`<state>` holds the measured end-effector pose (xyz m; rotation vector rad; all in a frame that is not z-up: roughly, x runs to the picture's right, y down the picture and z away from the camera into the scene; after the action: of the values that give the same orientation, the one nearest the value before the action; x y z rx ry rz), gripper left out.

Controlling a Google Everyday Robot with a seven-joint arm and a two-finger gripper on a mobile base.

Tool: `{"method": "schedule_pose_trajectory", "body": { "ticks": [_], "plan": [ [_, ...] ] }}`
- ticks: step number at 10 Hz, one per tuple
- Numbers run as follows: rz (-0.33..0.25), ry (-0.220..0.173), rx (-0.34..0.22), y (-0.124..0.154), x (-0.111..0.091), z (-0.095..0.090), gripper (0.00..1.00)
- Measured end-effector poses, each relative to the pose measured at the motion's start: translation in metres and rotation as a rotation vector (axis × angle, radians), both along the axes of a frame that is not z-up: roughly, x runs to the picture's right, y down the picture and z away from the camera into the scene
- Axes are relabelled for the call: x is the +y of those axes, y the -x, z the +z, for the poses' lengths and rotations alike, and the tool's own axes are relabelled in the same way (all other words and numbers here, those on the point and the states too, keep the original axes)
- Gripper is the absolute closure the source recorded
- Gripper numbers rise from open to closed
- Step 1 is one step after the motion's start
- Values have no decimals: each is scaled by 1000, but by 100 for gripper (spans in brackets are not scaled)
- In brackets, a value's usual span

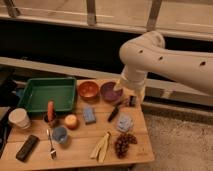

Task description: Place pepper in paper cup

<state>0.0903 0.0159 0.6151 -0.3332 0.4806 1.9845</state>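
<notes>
Camera view: slim red-orange pepper (50,111) stands upright; gripper (131,98) by purple bowl (110,91), state unclear

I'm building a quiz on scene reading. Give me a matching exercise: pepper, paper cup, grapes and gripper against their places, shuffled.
1 pepper
2 paper cup
3 grapes
4 gripper

A beside the purple bowl
B next to the banana
C at the table edge, picture left
D before the green tray, by the orange fruit

Pairs: 1-D, 2-C, 3-B, 4-A
</notes>
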Motion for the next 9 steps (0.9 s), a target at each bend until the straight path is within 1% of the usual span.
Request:
{"method": "schedule_pose_trajectory", "body": {
  "ticks": [1,3,6,7,8,9],
  "plan": [
    [-11,-5,-7,6,0,-2,26],
    [-9,-7,-2,2,-1,-2,26],
    [-10,-7,-7,5,-1,-1,26],
    [-3,-8,-18,5,-2,0,26],
    [4,-13,-28,5,-5,2,26],
    [-6,-22,-48,15,-13,5,26]
  ]
}}
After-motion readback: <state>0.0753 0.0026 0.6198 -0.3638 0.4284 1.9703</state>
